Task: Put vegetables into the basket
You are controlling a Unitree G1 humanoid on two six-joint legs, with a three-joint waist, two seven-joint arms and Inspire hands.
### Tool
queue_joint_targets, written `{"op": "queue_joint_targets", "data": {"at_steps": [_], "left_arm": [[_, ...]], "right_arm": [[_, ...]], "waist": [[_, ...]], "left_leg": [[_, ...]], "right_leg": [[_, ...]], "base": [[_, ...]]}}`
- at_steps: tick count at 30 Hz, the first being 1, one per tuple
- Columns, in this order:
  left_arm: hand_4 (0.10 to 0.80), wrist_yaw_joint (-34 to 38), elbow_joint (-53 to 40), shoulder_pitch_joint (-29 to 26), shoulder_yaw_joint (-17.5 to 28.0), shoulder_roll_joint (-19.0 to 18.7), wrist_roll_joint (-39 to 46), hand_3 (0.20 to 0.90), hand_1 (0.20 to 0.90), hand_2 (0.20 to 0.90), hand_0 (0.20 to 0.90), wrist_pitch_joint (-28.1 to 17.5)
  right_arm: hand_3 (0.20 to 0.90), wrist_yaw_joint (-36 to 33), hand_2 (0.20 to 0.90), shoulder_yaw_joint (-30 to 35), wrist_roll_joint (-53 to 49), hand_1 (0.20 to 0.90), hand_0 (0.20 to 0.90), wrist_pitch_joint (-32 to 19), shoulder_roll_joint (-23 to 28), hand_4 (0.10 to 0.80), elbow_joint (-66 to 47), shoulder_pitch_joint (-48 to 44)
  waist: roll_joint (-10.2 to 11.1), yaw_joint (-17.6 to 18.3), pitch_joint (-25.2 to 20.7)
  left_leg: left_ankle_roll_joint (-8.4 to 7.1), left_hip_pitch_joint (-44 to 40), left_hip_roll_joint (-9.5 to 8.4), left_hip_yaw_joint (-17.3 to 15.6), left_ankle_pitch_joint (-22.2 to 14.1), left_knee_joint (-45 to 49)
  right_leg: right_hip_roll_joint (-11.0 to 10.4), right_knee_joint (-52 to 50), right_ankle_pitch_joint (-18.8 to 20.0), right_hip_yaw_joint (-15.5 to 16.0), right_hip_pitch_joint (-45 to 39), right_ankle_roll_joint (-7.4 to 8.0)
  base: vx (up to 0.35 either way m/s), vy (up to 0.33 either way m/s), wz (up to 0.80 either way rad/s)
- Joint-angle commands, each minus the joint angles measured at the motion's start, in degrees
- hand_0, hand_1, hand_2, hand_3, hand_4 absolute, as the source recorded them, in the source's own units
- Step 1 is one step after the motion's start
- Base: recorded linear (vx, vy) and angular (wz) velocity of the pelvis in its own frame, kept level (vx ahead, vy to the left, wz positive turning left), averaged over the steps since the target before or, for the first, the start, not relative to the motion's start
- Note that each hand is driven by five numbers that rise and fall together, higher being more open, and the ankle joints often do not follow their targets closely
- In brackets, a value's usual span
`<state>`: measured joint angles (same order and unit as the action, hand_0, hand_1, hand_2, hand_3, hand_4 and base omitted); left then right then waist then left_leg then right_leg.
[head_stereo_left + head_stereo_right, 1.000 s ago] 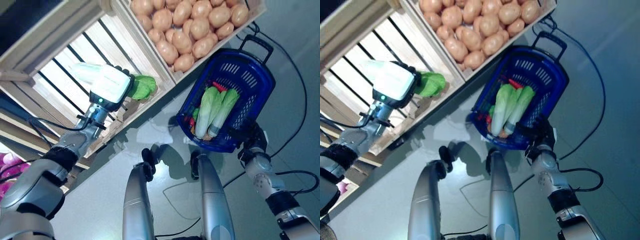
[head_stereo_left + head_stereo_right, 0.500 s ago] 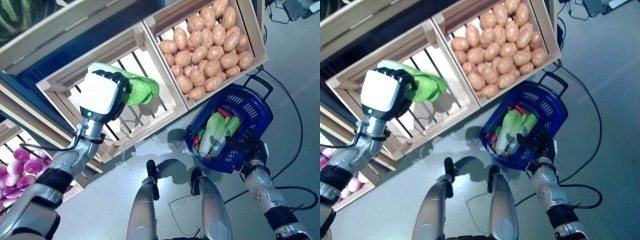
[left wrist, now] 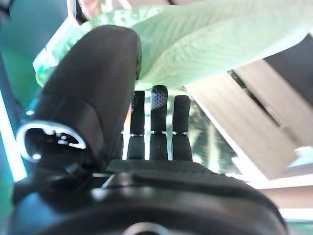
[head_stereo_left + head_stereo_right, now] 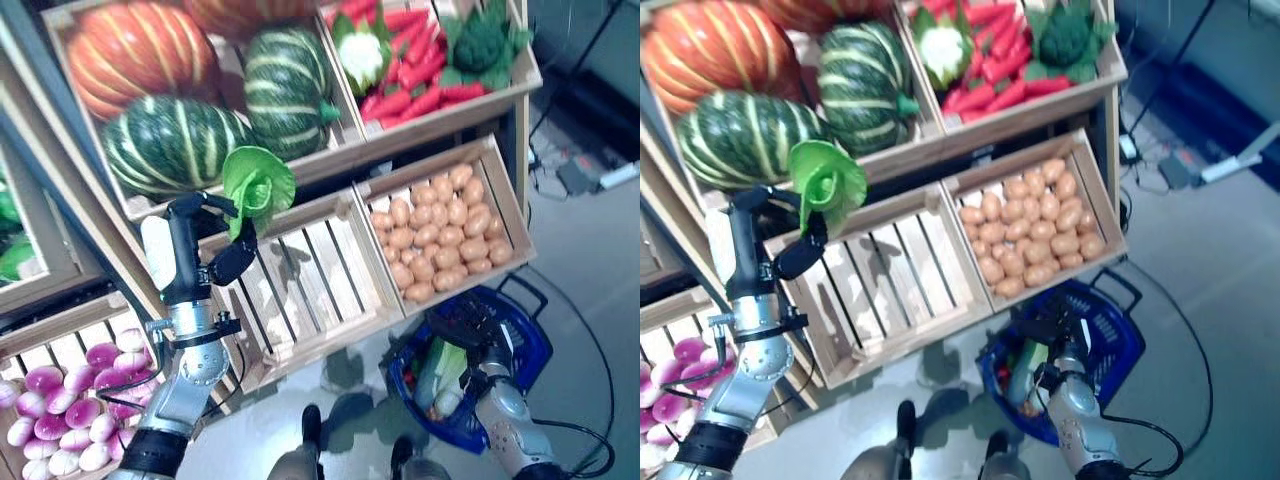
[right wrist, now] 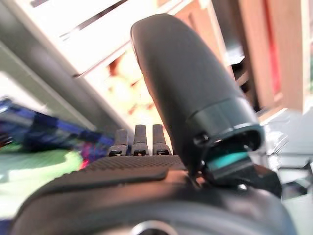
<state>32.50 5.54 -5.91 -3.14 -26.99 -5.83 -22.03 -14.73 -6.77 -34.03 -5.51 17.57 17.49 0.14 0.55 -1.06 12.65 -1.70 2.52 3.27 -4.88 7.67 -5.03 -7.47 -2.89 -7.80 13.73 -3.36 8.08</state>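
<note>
My left hand (image 4: 222, 258) is raised in front of the shelves and is shut on the stem of a green leafy vegetable (image 4: 258, 184). The leaves fan out above the hand at the height of the striped squashes. In the left wrist view the pale green leaf (image 3: 210, 44) lies over the thumb (image 3: 90, 93). The blue basket (image 4: 534, 338) hangs low at the right, with my right hand (image 4: 472, 336) open above it. It holds several pale green leafy vegetables (image 4: 441, 366) and something red. The right wrist view shows the basket's blue edge (image 5: 29, 131).
A slatted crate (image 4: 300, 285) with nothing in it stands behind the left hand, and a crate of potatoes (image 4: 435, 240) is just above the basket. Higher shelves hold an orange pumpkin (image 4: 135, 50), striped squashes (image 4: 180, 142) and red peppers (image 4: 410, 62). Purple bulbs (image 4: 70, 405) lie lower left.
The camera has tilted up, bringing the upper shelves into view. My left hand has lifted the leafy vegetable out of the slatted crate. The right hand has risen above the basket.
</note>
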Motion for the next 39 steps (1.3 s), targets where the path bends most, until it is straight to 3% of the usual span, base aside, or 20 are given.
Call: {"op": "queue_joint_targets", "data": {"at_steps": [1, 7, 17, 21, 29, 30, 39], "left_arm": [[0.4, -10.0, -4.8, -2.4, 2.5, 0.4, 15.9, 0.3, 0.3, 0.3, 0.3, -6.1], [0.4, -20.2, -6.1, -2.7, 0.9, 3.0, 32.3, 0.3, 0.3, 0.3, 0.3, -1.2], [0.4, -27.6, -5.9, -2.8, -1.0, 4.7, 45.0, 0.3, 0.3, 0.3, 0.3, 8.2], [0.4, -28.8, -5.2, -2.7, -1.7, 5.0, 45.7, 0.3, 0.3, 0.3, 0.3, 10.0], [0.4, -31.7, -4.1, -4.4, -3.7, 4.1, 46.4, 0.3, 0.3, 0.3, 0.3, 12.2], [0.4, -32.3, -3.7, -5.1, -4.5, 3.9, 47.2, 0.3, 0.3, 0.3, 0.3, 12.6], [0.4, -34.6, -3.3, -5.8, -6.1, 3.4, 52.2, 0.3, 0.3, 0.3, 0.3, 13.6]], "right_arm": [[0.9, 4.4, 0.9, 2.4, 2.3, 0.9, 0.9, -4.8, 2.2, 0.8, -4.9, -0.1], [0.9, 7.3, 0.9, 2.6, 1.6, 0.9, 0.9, -5.0, 3.4, 0.8, -7.1, -1.2], [0.9, 21.5, 0.9, 2.8, -4.3, 0.9, 0.9, -5.7, 7.6, 0.8, -16.3, -2.7], [0.9, 25.8, 0.9, 2.1, -4.0, 0.9, 0.9, -3.7, 9.4, 0.8, -19.1, -3.7], [0.9, 31.0, 0.9, -0.7, -6.8, 0.9, 0.9, 3.0, 13.6, 0.8, -21.2, -9.2], [0.9, 31.7, 0.9, -2.3, -7.3, 0.9, 0.9, 6.8, 14.5, 0.8, -21.2, -10.8], [0.9, 40.1, 0.9, -8.3, -15.7, 0.9, 0.9, 16.8, 16.4, 0.8, -19.9, -15.6]], "waist": [[1.6, 0.2, -7.9], [1.9, -0.2, -8.9], [2.3, 0.1, -9.8], [2.4, 0.0, -10.1], [2.8, -0.8, -10.5], [2.9, -1.0, -10.8], [3.2, -1.8, -11.5]], "left_leg": [[-1.36, -2.5, -0.41, -1.0, -6.4, 0.0], [-1.16, -3.8, -0.33, -1.1, -7.0, 0.0], [-0.89, -4.8, -0.11, -1.5, -8.0, 0.0], [-0.94, -4.9, 0.07, -1.6, -8.1, 0.0], [-0.95, -5.0, 0.11, -1.2, -8.3, 0.0], [-1.06, -5.0, 0.16, -1.1, -8.3, 0.0], [-1.19, -5.1, 0.3, -0.9, -8.1, 0.0]], "right_leg": [[-2.2, 4.9, 8.7, 1.2, 0.9, -0.65], [-2.3, 6.4, 9.5, 1.5, -0.6, -0.27], [-2.6, 7.9, 10.4, 0.6, -1.3, 0.47], [-2.8, 7.9, 10.5, 0.4, -1.2, 0.62], [-3.0, 7.9, 10.5, 0.6, -1.3, 0.79], [-3.1, 7.9, 10.5, 0.8, -1.3, 0.84], [-3.2, 7.9, 10.6, 1.2, -1.6, 0.8]], "base": [[0.055, -0.024, 0.16], [0.036, -0.02, -0.01], [-0.004, -0.003, -0.02], [0.0, 0.0, 0.0], [0.0, 0.0, 0.0], [0.0, 0.0, 0.0], [0.0, 0.0, 0.0]]}}
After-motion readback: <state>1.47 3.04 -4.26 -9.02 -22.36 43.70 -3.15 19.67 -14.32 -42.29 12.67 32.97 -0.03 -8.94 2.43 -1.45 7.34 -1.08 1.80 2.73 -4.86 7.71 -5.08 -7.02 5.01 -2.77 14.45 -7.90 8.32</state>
